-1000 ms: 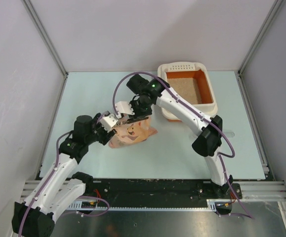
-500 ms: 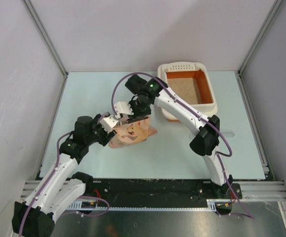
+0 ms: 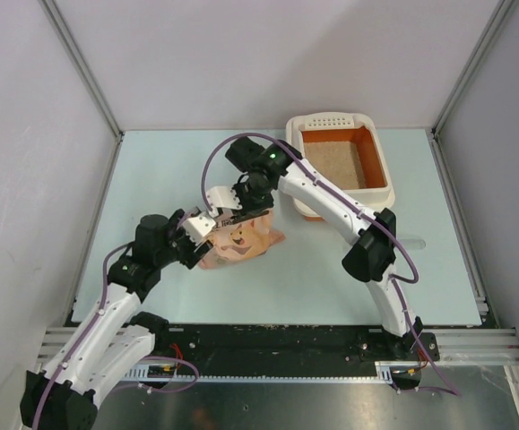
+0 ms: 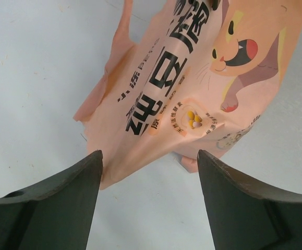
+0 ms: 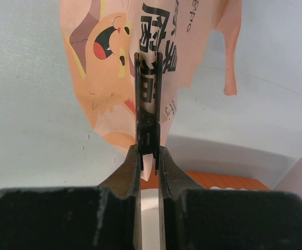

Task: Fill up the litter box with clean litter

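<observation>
The litter box (image 3: 377,134) stands at the back right, with tan litter (image 3: 335,166) on its orange floor. The pink-peach litter bag (image 3: 241,240) with a cartoon cat lies mid-table. My right gripper (image 3: 232,213) is shut on the small black clip (image 5: 148,104), which sits on the bag's edge (image 5: 109,62); the fingers squeeze its handles (image 5: 149,151). My left gripper (image 3: 198,235) is open and empty. In the left wrist view its fingers straddle the bag's crumpled near edge (image 4: 192,78).
The orange inside of the litter box shows behind the right fingers (image 5: 213,180). The pale blue table (image 3: 151,170) is walled on the left, back and right. The right arm arches over the table between bag and box.
The right gripper with the clip has shifted slightly left. The left gripper has barely moved.
</observation>
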Robot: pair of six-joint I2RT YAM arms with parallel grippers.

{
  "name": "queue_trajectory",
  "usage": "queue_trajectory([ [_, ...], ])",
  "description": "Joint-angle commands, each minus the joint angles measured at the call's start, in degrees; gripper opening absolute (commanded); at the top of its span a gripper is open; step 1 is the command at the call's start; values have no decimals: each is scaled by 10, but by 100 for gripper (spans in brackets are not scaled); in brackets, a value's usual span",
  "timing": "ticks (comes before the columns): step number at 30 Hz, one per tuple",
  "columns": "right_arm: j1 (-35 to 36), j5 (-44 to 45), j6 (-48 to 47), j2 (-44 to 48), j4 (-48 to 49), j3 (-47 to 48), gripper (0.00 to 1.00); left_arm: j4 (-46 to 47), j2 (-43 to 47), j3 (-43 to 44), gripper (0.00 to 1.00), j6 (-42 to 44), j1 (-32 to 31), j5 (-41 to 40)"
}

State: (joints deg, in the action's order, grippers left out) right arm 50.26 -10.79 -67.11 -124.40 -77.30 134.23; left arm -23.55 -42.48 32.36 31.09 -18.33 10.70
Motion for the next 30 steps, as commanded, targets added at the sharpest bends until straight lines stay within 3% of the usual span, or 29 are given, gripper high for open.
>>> queue_trajectory([
  [1,-3,7,1,11,-89,-10,0,12,0,-9,76,-19,-13,22],
  [5,-19,-29,15,39,-66,-57,0,32,-9,1,74,-72,-13,41],
  [10,-25,-53,31,61,-12,-109,0,35,-39,4,67,-145,-12,6],
  [14,-23,-48,32,57,-9,-112,0,32,-62,19,65,-197,4,-106],
  [21,-11,-28,34,53,-9,-112,0,47,2,38,64,-303,18,-130],
  [30,4,0,52,44,20,-109,0,88,21,75,67,-300,22,-183],
])
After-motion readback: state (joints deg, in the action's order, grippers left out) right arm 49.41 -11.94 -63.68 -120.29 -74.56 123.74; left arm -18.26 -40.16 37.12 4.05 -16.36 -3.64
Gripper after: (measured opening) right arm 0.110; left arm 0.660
